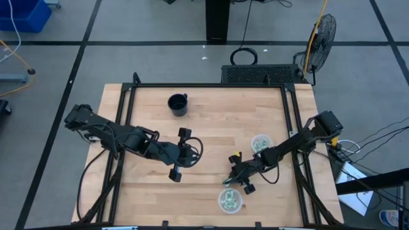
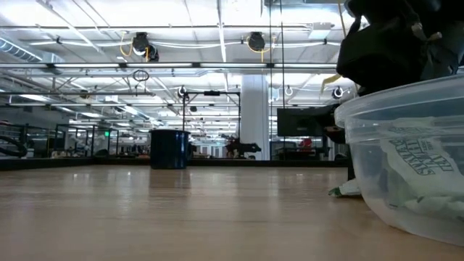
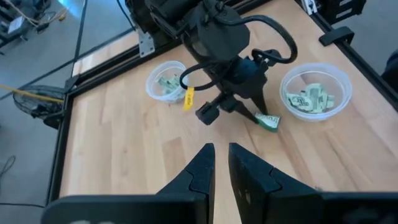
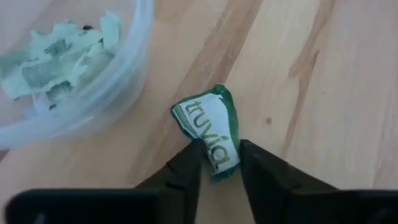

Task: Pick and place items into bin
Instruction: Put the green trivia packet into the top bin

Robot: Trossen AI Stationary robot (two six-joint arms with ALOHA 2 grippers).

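A pale green and white packet printed "truvia" is between the fingers of my right gripper, which is shut on it over the table's near right part. Beside it stands a clear bowl holding several more packets; it sits toward the near edge. A second clear bowl with packets stands farther back. My left gripper is slightly open and empty and hovers mid-table, facing the right arm. My right gripper pinches the packet between its two fingers at one end, coming from above on a slant. The rest of the crumpled packet sticks out past the fingertips, low over the wood; whether it touches the table I cannot tell.
A black mug stands near the far edge, left of centre. A black frame rims the wooden table. In the low view the near bowl fills the right side. Bare wood lies between mug and bowls.
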